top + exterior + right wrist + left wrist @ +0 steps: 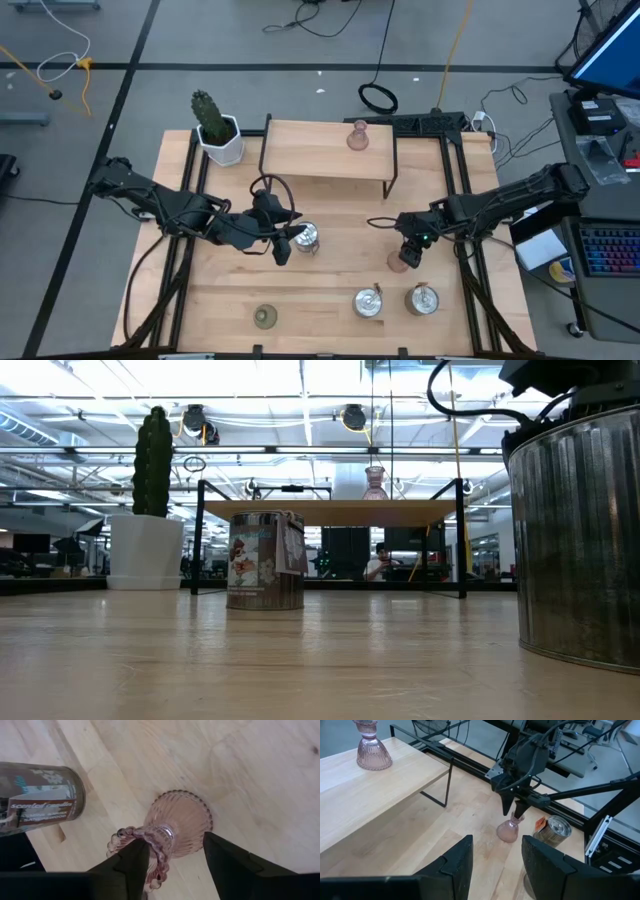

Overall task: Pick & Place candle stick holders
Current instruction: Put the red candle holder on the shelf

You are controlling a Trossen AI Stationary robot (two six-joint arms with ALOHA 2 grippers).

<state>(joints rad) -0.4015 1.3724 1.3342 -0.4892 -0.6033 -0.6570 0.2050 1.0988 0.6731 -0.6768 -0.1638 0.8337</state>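
Note:
A pinkish glass holder [400, 262] stands on its base on the table at the right middle. My right gripper [408, 252] is over it, open, with its fingers on either side of the neck [167, 837]. My left gripper [285, 245] is open and empty beside a silver holder [306, 238] at the table's middle. A second pinkish holder [357, 136] stands on the wooden shelf [330, 150]. An olive-green holder [264, 317] and two silver holders [369, 303] [424, 299] stand near the front edge. My right gripper comes at the pinkish holder from above, slanting down, one finger [132, 865] by the beaded rim [131, 836] and the other [227, 862] beside the base. I cannot tell whether either finger touches the glass. The holder stands on the table.
A white pot with a green cactus [215, 128] stands at the far left corner. The raised shelf on black metal legs spans the far middle. Black frame rails [470, 200] run along both table sides. A silver holder and a pinkish holder stand between the shelf and the front row.

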